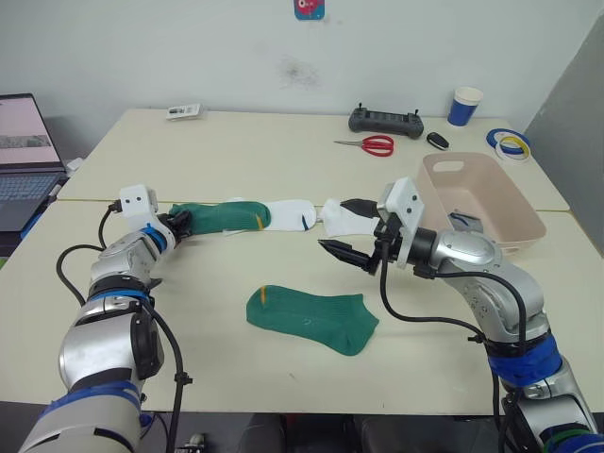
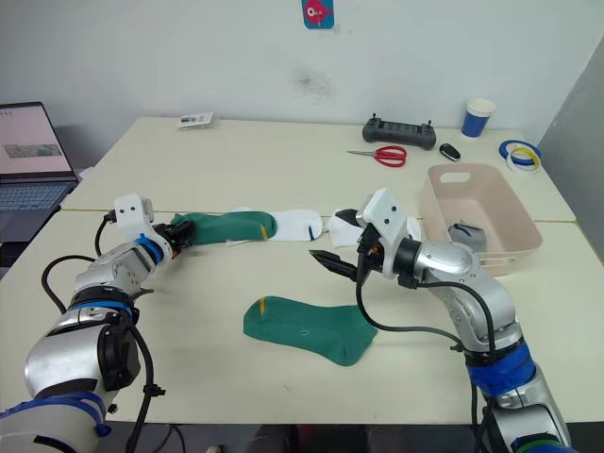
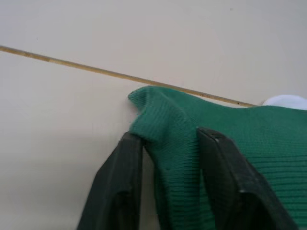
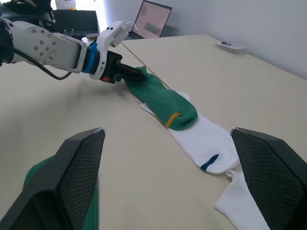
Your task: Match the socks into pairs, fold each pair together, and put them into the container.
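Left gripper (image 1: 185, 224) clenched on green sock (image 1: 222, 216) cuff near table (image 1: 236, 160) left edge; right gripper (image 1: 347, 228) released over mid-table, tub (image 1: 491, 203) at right edge

Bright even light, soft shadows, sharp

Two pale tables (image 1: 236, 160) stand pushed together, a seam running between them. Along the far edge lie a small white card (image 1: 183, 111) toward the left, and toward the right a black handheld controller (image 1: 385, 121) with red-handled scissors (image 1: 369, 144) just in front of it. A small black object (image 1: 438, 140) sits beside the controller, a blue paper cup (image 1: 465, 106) near the far right corner, and tape rolls (image 1: 510, 143) at the right edge. An open laptop (image 1: 23, 160) stands off the left side. A red and blue sticker (image 1: 309, 8) is on the wall.
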Available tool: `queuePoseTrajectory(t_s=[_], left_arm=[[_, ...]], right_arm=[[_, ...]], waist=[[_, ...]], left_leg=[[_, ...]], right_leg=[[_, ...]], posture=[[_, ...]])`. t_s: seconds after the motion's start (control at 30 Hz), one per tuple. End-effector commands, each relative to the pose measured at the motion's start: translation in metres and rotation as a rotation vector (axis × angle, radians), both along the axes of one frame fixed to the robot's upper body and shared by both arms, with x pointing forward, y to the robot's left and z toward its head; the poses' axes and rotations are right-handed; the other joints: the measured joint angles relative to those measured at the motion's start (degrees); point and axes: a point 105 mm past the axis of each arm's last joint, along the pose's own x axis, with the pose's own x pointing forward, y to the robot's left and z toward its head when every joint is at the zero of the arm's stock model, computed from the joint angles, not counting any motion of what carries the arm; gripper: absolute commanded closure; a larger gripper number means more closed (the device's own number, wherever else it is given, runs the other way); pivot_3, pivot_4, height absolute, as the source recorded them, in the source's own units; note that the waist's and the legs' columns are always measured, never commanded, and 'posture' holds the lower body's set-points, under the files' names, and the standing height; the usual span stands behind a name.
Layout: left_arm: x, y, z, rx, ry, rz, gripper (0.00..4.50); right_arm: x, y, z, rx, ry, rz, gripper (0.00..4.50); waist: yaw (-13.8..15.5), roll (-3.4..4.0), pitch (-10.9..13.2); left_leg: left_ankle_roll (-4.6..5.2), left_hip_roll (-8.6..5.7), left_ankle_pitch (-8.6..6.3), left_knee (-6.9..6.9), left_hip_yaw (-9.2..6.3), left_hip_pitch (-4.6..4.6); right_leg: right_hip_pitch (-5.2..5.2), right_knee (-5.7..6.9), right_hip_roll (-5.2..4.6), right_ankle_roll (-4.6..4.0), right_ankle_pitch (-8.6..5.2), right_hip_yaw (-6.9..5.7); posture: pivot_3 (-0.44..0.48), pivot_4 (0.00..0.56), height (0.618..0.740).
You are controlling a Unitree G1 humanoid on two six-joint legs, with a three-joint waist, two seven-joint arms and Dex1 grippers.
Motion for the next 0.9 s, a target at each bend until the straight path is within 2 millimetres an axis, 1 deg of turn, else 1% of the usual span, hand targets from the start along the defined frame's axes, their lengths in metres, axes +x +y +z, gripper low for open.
queuePoseTrajectory(t_s=[0.03, 0.07, 0.13, 0.17, 0.23, 0.3, 0.4, 0.5, 0.57, 0.63, 0.7, 0.77, 0.83, 0.9], left_arm=[[0.001, 0.013, 0.022, 0.055, -0.071, 0.032, 4.16], [0.001, 0.014, 0.027, 0.061, -0.096, 0.031, 4.49], [0.001, 0.012, 0.042, 0.046, -0.174, 0.008, 4.49], [0.000, 0.007, 0.052, 0.042, -0.226, -0.038, 4.49], [-0.006, -0.003, 0.069, 0.068, -0.306, -0.133, 4.49], [-0.014, -0.010, 0.080, 0.097, -0.349, -0.196, 4.49], [-0.029, -0.016, 0.103, 0.130, -0.398, -0.260, 4.49], [-0.053, -0.029, 0.133, 0.226, -0.398, -0.402, 4.49], [-0.069, -0.038, 0.146, 0.267, -0.370, -0.496, 4.49], [-0.081, -0.043, 0.155, 0.298, -0.341, -0.555, 4.49], [-0.091, -0.043, 0.164, 0.346, -0.293, -0.593, 4.49], [-0.098, -0.044, 0.166, 0.381, -0.245, -0.629, 4.49], [-0.109, -0.053, 0.155, 0.423, -0.157, -0.730, 4.49], [-0.117, -0.067, 0.139, 0.445, -0.093, -0.827, 4.49]], right_arm=[[-0.007, 0.000, 0.014, 0.029, -0.049, 0.012, 0.00], [-0.007, 0.000, 0.013, 0.027, -0.048, 0.014, 0.00], [-0.007, -0.001, 0.012, 0.024, -0.044, 0.018, 0.00], [-0.007, -0.001, 0.011, 0.020, -0.042, 0.020, 0.00], [-0.007, -0.003, 0.009, 0.016, -0.039, 0.025, 0.00], [-0.006, -0.003, 0.009, 0.013, -0.038, 0.029, 0.00], [-0.006, -0.003, 0.008, 0.012, -0.036, 0.040, 0.00], [-0.007, -0.002, 0.005, 0.004, -0.025, 0.078, 0.00], [-0.008, -0.002, 0.003, -0.007, -0.015, 0.107, 0.00], [-0.010, -0.004, 0.001, -0.018, -0.008, 0.125, 0.00], [-0.010, -0.007, -0.001, -0.031, -0.001, 0.134, 0.00], [-0.010, -0.011, -0.003, -0.038, 0.002, 0.136, 0.00], [-0.008, -0.015, -0.005, -0.049, 0.003, 0.130, 0.00], [-0.007, -0.018, -0.006, -0.054, 0.004, 0.122, 0.00]], waist=[[0.01, 0.00, 0.00], [0.01, 0.00, 0.00], [0.00, 0.00, 0.00], [-0.01, 0.00, 0.00], [0.00, 0.00, 0.00], [-0.01, 0.00, 0.00], [0.00, 0.00, 0.00], [-0.23, -0.02, 0.01], [-0.51, -0.04, 0.03], [-0.58, -0.03, 0.03], [-0.51, -0.01, 0.04], [-0.55, 0.01, 0.05], [-0.70, 0.01, 0.06], [-0.76, 0.03, 0.07]], left_leg=[[0.00, 0.00, 0.00, 0.00, 0.00, 0.00], [0.00, 0.00, 0.00, 0.00, -0.01, 0.00], [0.00, 0.01, 0.00, 0.00, 0.00, 0.00], [0.00, 0.01, 0.00, 0.00, 0.00, 0.00], [-0.02, 0.03, 0.01, -0.01, 0.00, -0.01], [-0.22, 0.04, 0.13, -0.02, 0.02, 0.00], [-0.26, 0.05, 0.15, -0.03, 0.01, 0.01], [-0.23, 0.06, 0.13, -0.02, -0.01, 0.01], [-0.20, 0.08, 0.12, -0.03, -0.04, 0.01], [-0.12, 0.07, 0.07, -0.04, -0.04, 0.02], [-0.08, 0.02, 0.05, -0.05, -0.02, 0.04], [-0.08, 0.01, 0.05, -0.05, -0.01, 0.05], [-0.08, 0.01, 0.05, -0.05, 0.06, 0.07], [-0.07, 0.01, 0.04, -0.06, 0.09, 0.08]], right_leg=[[0.00, 0.00, 0.00, 0.00, 0.00, 0.00], [0.00, 0.00, 0.00, 0.00, 0.00, -0.01], [0.00, 0.00, 0.00, 0.00, 0.00, -0.01], [0.00, 0.00, 0.00, 0.00, 0.00, 0.00], [-0.01, -0.01, -0.02, 0.00, 0.00, 0.00], [-0.01, -0.01, -0.05, -0.01, 0.00, 0.04], [0.00, 0.01, -0.05, 0.00, 0.00, 0.04], [0.00, 0.03, -0.03, 0.00, 0.00, 0.05], [-0.01, 0.02, -0.01, 0.00, 0.00, 0.04], [0.00, 0.01, -0.02, 0.01, -0.01, 0.03], [0.02, 0.01, -0.02, 0.21, -0.14, 0.05], [0.03, 0.00, -0.02, 0.25, -0.16, 0.06], [0.02, -0.01, 0.00, 0.26, -0.17, 0.10], [0.01, -0.01, 0.00, 0.26, -0.17, 0.14]], posture=[[0.000, 0.150, 0.740], [0.000, 0.150, 0.740], [0.000, 0.150, 0.740], [0.000, 0.150, 0.740], [0.000, 0.150, 0.740], [0.000, 0.150, 0.740], [0.000, 0.150, 0.740], [0.000, 0.150, 0.740], [0.000, 0.150, 0.740], [0.000, 0.150, 0.740], [0.000, 0.150, 0.740], [0.000, 0.150, 0.740], [0.000, 0.150, 0.740], [0.000, 0.150, 0.740]])
